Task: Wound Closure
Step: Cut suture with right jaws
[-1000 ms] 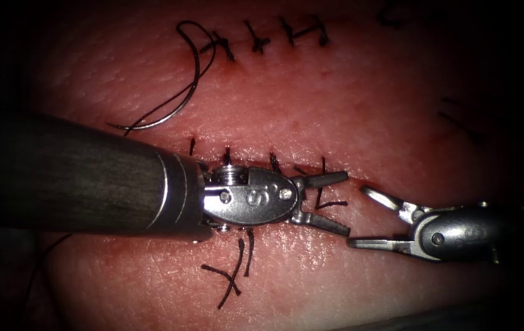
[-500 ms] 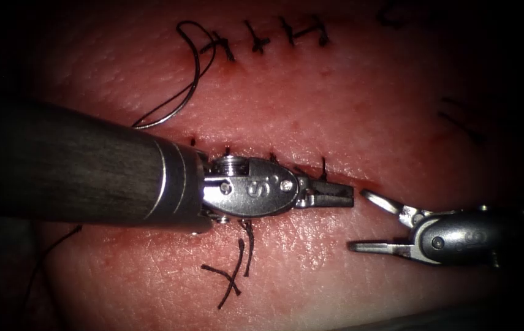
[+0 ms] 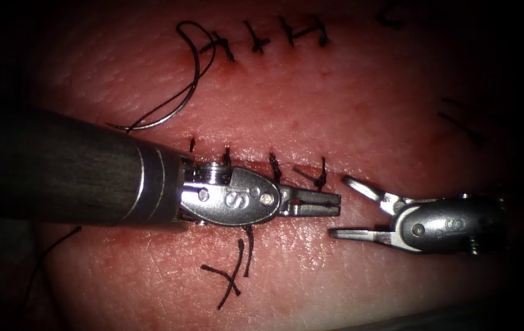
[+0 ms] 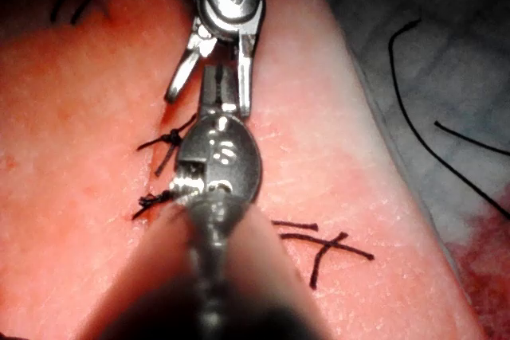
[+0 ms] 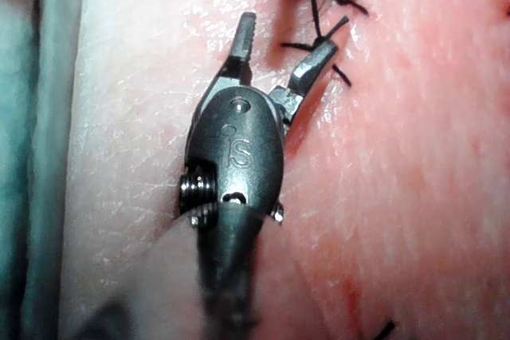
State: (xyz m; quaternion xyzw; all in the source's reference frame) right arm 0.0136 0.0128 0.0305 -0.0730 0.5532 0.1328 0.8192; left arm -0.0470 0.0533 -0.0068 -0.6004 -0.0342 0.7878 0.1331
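While the needle [image 3: 170, 110] lies free on the tissue [image 3: 347, 104] above the cut [image 3: 255, 160], we see the left end effector [image 3: 326, 205] closed on a stitch's thread tail, the right end effector [image 3: 344, 207] open and empty; regrasping looks due.

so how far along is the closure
Done: knotted stitches cross the cut under the left tool, cut ends beside it. In hand: a stitch's thread tail; left tool shut on it, right tool open. The needle lies loose on the tissue. Left: the cut's right end.
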